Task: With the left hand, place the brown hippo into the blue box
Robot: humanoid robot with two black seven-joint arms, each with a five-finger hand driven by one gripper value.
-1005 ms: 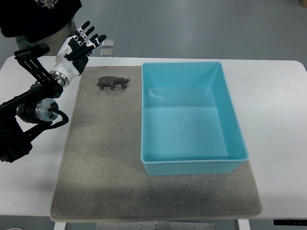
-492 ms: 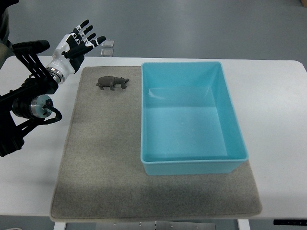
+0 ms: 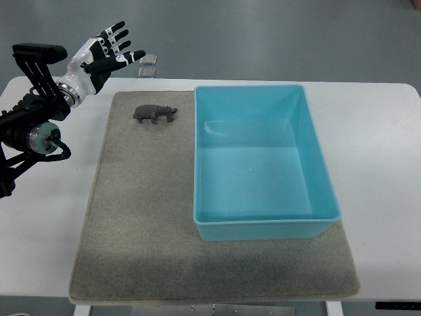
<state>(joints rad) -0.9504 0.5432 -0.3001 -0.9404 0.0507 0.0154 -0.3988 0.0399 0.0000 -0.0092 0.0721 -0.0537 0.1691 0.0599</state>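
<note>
So the left robot hand (image 3: 105, 52) is up in the upper left of the frame, hanging above the far edge of the white table (image 3: 381, 145), with its black-and-white fingers (image 3: 117, 27) spread wide and holding nothing. Its black arm (image 3: 33, 125) comes in from the left edge. The brown hippo (image 3: 155, 114) is standing on the gray mat (image 3: 138, 217), upper left part of it, lower right of the hand and clearly apart from it, head pointing toward the right. Just to the right of the hippo is the blue box (image 3: 263, 161), a big open rectangular bin that sits on the right side of the mat with nothing inside. Two small clear square things (image 3: 148, 64) lie near the table's far edge, just right of the fingertips; can't tell what they are.
</note>
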